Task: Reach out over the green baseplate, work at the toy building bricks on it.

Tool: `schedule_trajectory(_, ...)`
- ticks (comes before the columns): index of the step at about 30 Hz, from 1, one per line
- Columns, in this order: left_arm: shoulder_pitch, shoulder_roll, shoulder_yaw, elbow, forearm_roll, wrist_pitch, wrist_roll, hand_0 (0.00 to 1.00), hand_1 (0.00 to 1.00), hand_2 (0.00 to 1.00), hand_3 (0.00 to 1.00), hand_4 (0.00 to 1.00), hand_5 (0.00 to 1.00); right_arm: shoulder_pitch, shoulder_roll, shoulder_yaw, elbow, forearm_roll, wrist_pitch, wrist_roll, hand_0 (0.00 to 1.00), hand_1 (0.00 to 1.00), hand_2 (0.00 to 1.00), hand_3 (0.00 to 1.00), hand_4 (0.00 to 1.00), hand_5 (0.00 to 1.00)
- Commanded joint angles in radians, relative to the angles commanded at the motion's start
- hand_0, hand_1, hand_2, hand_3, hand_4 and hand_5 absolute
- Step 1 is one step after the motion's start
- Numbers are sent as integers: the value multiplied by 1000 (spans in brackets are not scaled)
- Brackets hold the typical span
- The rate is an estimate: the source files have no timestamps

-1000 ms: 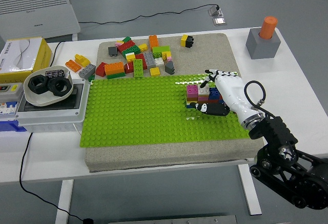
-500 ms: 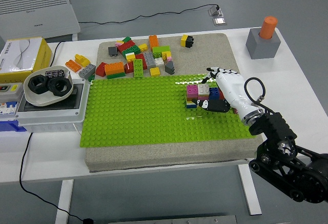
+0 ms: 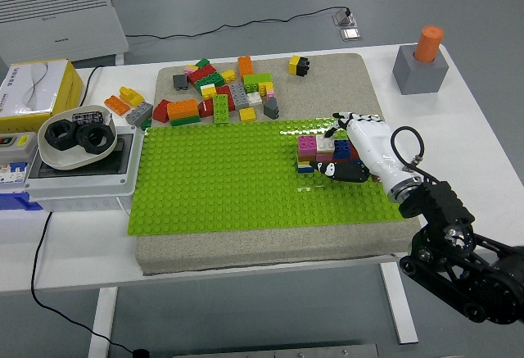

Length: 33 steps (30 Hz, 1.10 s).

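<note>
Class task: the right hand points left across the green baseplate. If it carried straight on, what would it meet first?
Most likely the small brick stack directly before the right hand; its fingertips already look close or touching, though depth is unclear.

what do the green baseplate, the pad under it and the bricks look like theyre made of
The green baseplate looks like hard, glossy plastic: regular moulded studs and shiny glints along its far edge. The pad under it looks like thick grey-beige foam or felt, matte and speckled; which one is unclear. The loose bricks and the small brick stack by the right hand look like smooth coloured plastic.
</note>
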Motion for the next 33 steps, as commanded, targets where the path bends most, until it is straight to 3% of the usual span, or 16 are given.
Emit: schedule_trajectory(33, -1, -1, -4, 0, 6, 1, -1, 738, 578, 530, 709, 738, 843, 4, 3, -11, -16, 15, -3, 2, 811, 829, 860, 608, 896, 561)
